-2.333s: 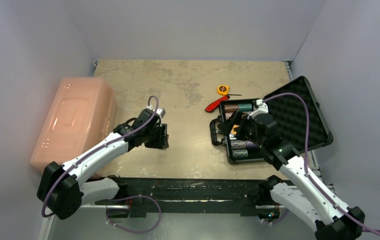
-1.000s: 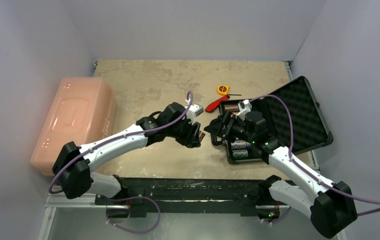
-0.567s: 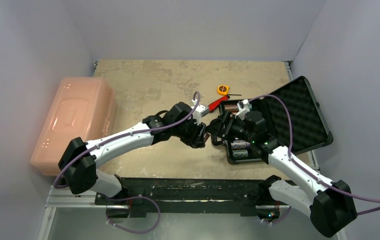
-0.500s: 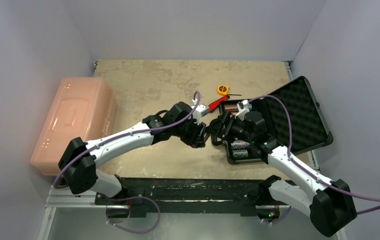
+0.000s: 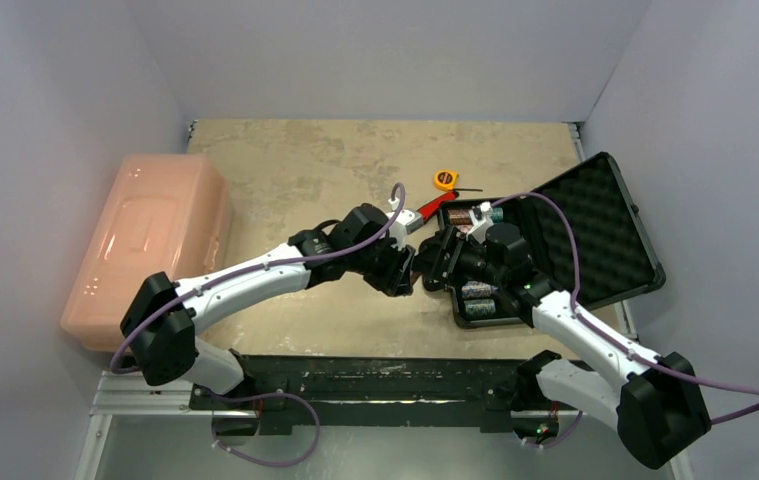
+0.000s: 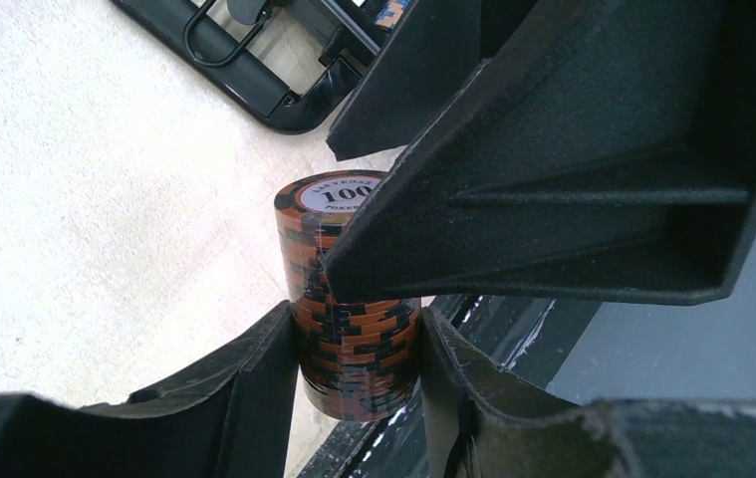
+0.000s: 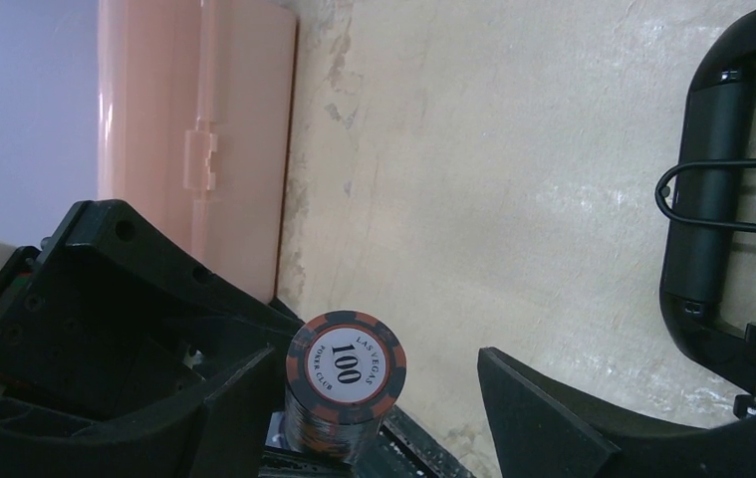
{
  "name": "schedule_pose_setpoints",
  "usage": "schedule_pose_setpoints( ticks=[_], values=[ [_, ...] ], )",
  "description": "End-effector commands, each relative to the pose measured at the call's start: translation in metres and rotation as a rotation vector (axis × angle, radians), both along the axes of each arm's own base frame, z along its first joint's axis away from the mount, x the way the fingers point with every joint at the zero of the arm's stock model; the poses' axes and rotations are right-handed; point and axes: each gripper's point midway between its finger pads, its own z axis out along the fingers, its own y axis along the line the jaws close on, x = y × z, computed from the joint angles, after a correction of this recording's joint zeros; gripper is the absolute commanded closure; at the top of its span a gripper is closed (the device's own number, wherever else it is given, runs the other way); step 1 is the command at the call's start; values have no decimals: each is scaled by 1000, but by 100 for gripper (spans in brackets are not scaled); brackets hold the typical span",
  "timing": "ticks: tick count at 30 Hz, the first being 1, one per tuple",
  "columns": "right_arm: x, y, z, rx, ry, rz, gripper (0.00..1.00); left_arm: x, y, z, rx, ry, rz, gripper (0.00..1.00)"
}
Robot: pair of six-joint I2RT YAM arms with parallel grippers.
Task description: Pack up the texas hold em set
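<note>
Brought beside the black case, the orange chip roll, clenched by the left gripper and straddled by the open right gripper, could be spilled if released early.

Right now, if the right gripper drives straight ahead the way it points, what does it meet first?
The chip roll, clamped in the left gripper. Its "100" end sits between the open fingers of the right gripper, with a clear gap on one side. Depth is hard to judge. The left gripper's body lies just behind.
</note>
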Motion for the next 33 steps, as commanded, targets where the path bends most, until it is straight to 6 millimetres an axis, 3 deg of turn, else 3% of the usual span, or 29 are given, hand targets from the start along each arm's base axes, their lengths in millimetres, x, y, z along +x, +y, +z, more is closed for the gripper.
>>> schedule_pose_setpoints(
  ticks=[1,19,33],
  values=[
    [-1,5,8,37,-26,21,24,15,-27,47,-140,-113,-24,100],
    [-6,12,17,92,-17,58,41,16,-40,53,-171,-117,-30,100],
    [-12,12,13,96,-12,73,46,19,-40,57,-175,-132,-11,100]
  ],
)
